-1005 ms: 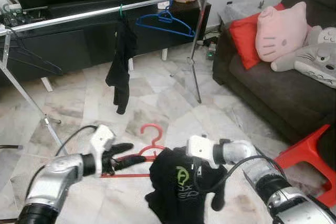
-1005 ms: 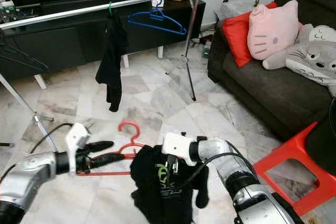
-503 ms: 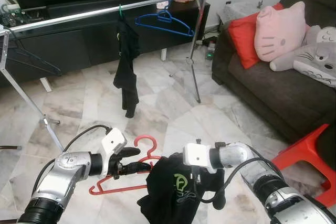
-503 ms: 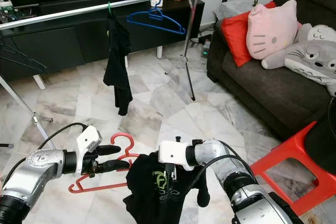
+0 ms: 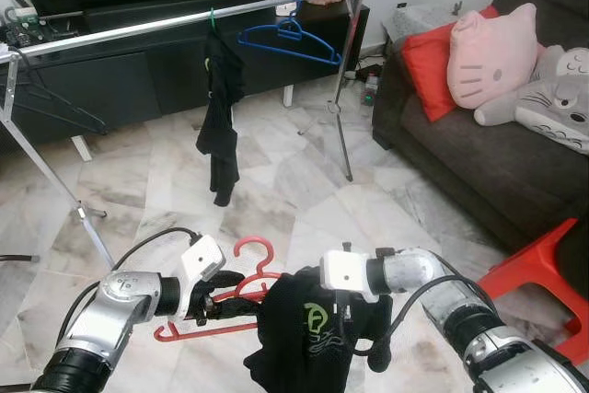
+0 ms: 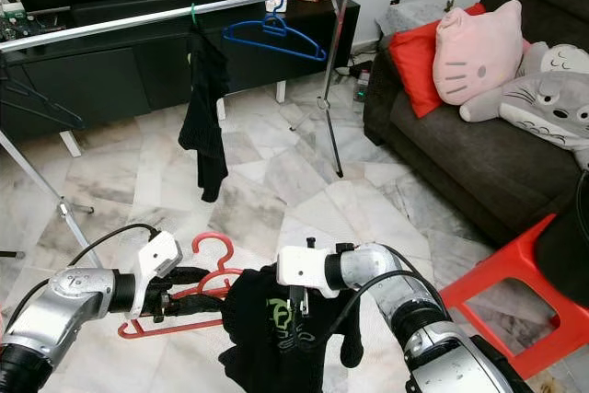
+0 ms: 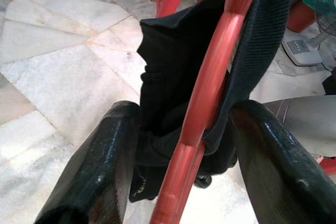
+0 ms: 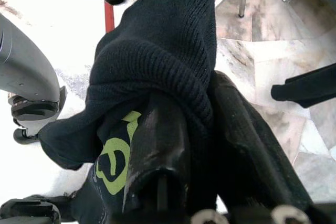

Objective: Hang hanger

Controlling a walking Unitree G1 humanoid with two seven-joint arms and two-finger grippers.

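Left gripper point(image 5: 232, 294): my fingers are apart, one on each side of the red hanger point(image 5: 241, 283); in the left wrist view a gap shows between each finger point(image 7: 100, 171) and the red bar, so I cannot say they clamp it.
Right gripper point(image 5: 342, 312): my fingers are pressed together on the black garment point(image 5: 308, 333), which bunches over them and hangs down below.
Red hanger: it is low in front of me, above the marble floor point(image 5: 276, 181), between my two grippers. Its hook points up and away from me. One end goes into the black garment.
Black garment: dark knit cloth with a green logo point(image 5: 316, 317), wrapped around the hanger's end.
Rail point(image 5: 184, 20): a metal clothes rail stands well apart, further ahead. A blue hanger point(image 5: 290, 34) and a black cloth point(image 5: 221, 117) on a green hook hang from it.
Right side: a dark sofa point(image 5: 479, 154) with a red cushion point(image 5: 428, 66) and a pink cat pillow point(image 5: 492, 52); a red stool point(image 5: 543, 273) is near my right arm.
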